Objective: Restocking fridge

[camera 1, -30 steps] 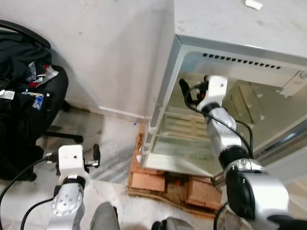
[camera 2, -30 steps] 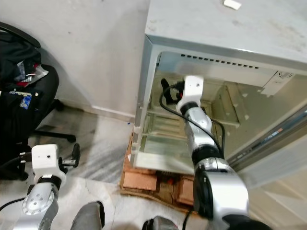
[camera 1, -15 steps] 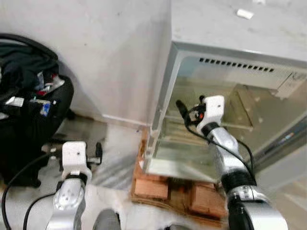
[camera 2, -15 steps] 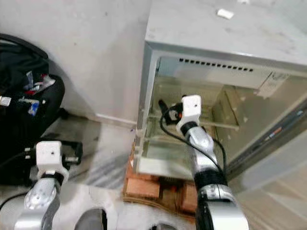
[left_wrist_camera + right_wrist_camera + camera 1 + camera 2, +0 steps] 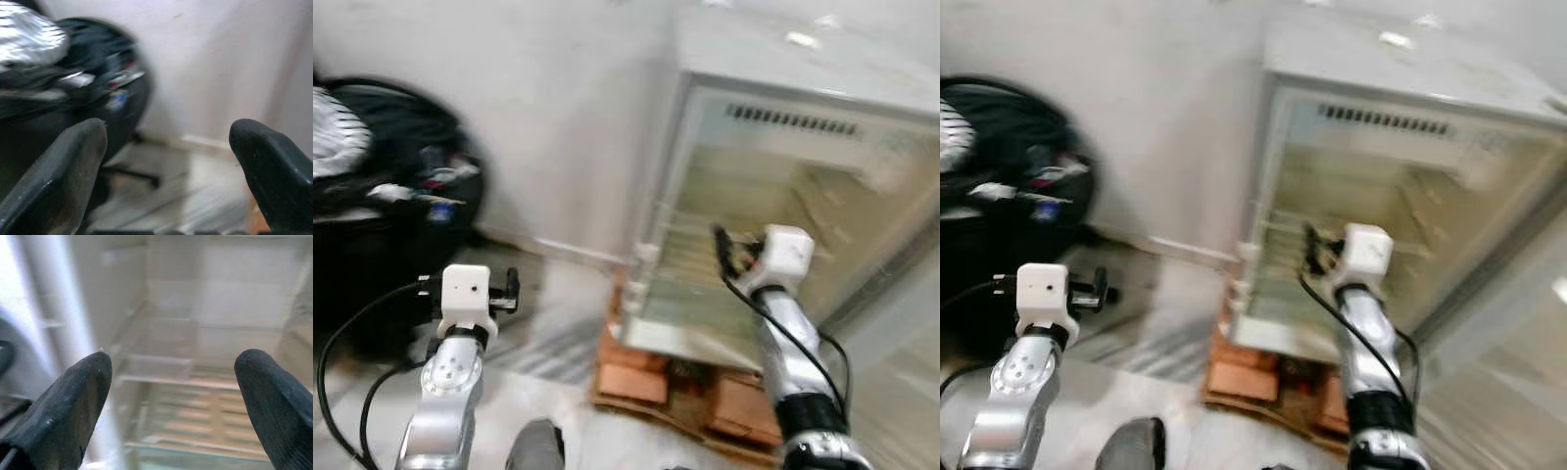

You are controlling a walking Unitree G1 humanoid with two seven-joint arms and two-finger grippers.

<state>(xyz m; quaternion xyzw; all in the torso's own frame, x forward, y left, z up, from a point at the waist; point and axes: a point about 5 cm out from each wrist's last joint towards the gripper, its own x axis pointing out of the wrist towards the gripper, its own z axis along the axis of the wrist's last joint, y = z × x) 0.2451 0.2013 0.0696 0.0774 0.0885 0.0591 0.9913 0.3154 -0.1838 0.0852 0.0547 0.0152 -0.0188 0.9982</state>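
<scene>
A humanoid robot faces an open fridge [image 5: 783, 196] on a restocking job, the head pictures blurred as its viewpoint swings; a second ago the right gripper [image 5: 171, 396] was reaching deep among the shelves, and now it sits back at the fridge's front opening, its two black fingers [image 5: 63, 401] spread wide with nothing between them; that retreat, judged against the task, suggests the arm is leaving the cabinet to fetch the next item rather than placing one. Inside the fridge, the glass shelves [image 5: 195, 426] look bare in the right wrist view, though blur hides any small thing; no food or bottle can be made out there, nor any stock to load elsewhere. The fridge itself stands on a low stack of bricks [image 5: 636, 382], against a pale wall [image 5: 558, 117]. Well to the left of the fridge, the left gripper [image 5: 171, 166] hangs idle with fingers parted and empty, aimed toward a dark office chair [image 5: 391, 225] heaped with clothes and bags.
</scene>
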